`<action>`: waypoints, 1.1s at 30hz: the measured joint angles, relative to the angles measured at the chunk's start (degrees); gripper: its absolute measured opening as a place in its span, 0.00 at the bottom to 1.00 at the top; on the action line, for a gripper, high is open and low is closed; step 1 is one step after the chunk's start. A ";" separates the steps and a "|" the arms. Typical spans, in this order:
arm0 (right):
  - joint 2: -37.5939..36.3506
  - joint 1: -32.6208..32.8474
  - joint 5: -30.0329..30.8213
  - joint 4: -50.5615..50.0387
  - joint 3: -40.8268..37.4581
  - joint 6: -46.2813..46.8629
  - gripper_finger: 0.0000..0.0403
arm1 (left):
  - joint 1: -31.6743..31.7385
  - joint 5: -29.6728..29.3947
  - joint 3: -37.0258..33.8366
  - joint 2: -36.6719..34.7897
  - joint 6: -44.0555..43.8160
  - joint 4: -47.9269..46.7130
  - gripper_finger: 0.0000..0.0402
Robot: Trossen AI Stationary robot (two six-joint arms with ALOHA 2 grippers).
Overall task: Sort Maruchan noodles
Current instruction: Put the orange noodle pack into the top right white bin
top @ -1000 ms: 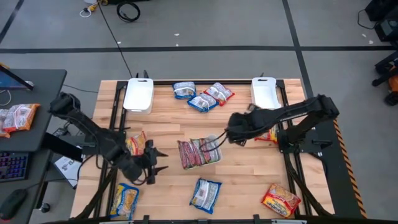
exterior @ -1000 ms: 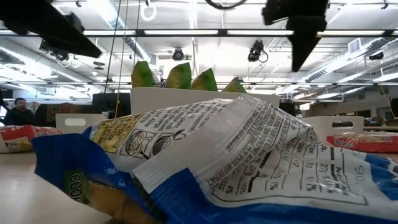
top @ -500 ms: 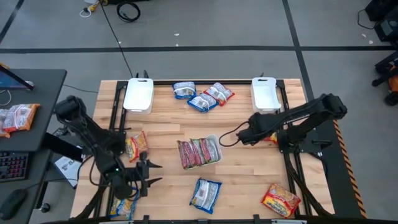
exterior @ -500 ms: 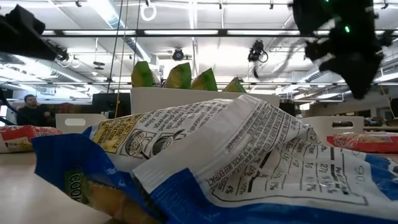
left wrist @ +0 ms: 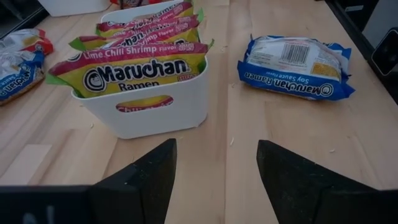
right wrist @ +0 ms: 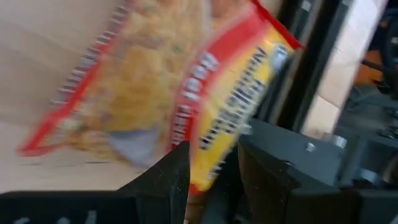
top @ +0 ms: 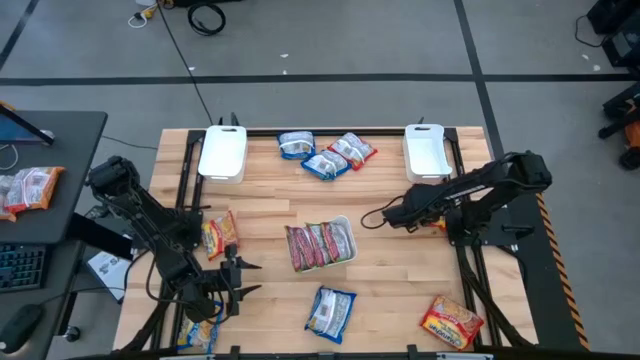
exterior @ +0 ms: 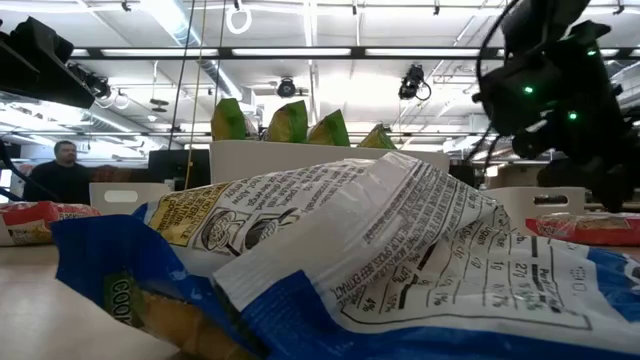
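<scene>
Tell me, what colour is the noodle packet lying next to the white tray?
Blue and white, the soy sauce packet; the left wrist view shows it best.

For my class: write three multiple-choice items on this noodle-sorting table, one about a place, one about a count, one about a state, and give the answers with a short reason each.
1. Where does the white tray of lime chili shrimp packets stand?
A. Near the table's middle
B. At the far left corner
C. On the floor

2. How many packets lie grouped at the table's far edge?
A. One
B. Three
C. Six

3. How does the left gripper stand?
A. Shut on a packet
B. Open and empty
C. Shut on the tray

Answers:
1 A: the high view shows the tray midway between the two arms.
2 B: three packets lie together between the two empty white trays.
3 B: the left wrist view shows its fingers apart with only bare table between them.
</scene>
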 joint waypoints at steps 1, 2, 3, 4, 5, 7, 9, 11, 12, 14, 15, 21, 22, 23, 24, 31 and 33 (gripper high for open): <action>0.32 -0.23 0.13 1.54 0.48 -1.86 0.35 | 0.00 -0.07 0.00 0.00 0.00 0.06 0.56; 0.71 -0.30 0.22 3.81 0.83 -3.91 0.35 | 0.00 -0.06 0.00 0.00 0.00 0.03 0.56; 0.95 -0.30 0.34 6.24 1.22 -5.90 0.35 | 0.00 -0.06 0.00 0.00 0.00 0.08 0.56; 0.84 -0.30 0.44 9.31 1.37 -7.70 0.35 | -0.02 -0.12 0.00 0.00 -0.02 0.08 0.56; 0.84 -0.30 0.38 13.20 1.78 -9.32 0.35 | -0.02 -0.23 0.00 0.00 -0.18 0.08 0.56; 0.54 -0.30 0.20 19.55 2.61 -12.75 0.35 | 0.00 -0.25 0.00 0.00 -0.32 0.01 0.56; 0.47 -0.34 -0.91 25.03 4.13 -15.79 0.35 | 0.00 -0.24 0.00 0.00 -0.99 -0.09 0.56; 0.27 -0.16 -1.32 27.31 6.24 -16.95 0.35 | 0.00 -0.23 0.00 0.00 -1.59 -0.12 0.56; -0.01 0.09 -0.54 26.75 7.26 -16.92 0.35 | 0.00 -0.23 0.00 0.00 -1.78 -0.13 0.56; -0.25 0.81 1.67 26.00 9.07 -14.80 0.35 | 0.00 -0.23 0.00 0.00 -1.88 -0.14 0.56; -0.52 1.33 2.81 25.69 9.66 -13.20 0.35 | 0.00 -0.23 0.00 0.00 -1.92 -0.16 0.56; -2.05 7.38 4.35 25.02 9.16 -4.47 0.39 | -0.09 0.29 0.00 0.00 -2.40 -0.51 0.56; -2.06 8.54 5.21 25.11 9.02 -2.55 0.40 | -0.09 0.51 0.00 0.00 -2.40 -0.53 0.56; -2.06 9.60 6.37 25.08 8.82 -0.70 0.42 | -0.09 0.62 0.00 0.00 -2.24 -0.54 0.56; -2.09 10.51 7.67 25.01 8.57 0.97 0.44 | -0.09 0.64 0.00 0.00 -1.65 -0.58 0.56; -2.14 10.55 9.51 26.55 4.99 6.56 0.64 | -0.04 1.32 0.00 0.00 -2.98 -4.32 0.56; -2.36 9.04 6.74 29.47 3.05 5.52 0.67 | -0.06 1.21 -0.12 0.00 -5.60 -6.39 0.56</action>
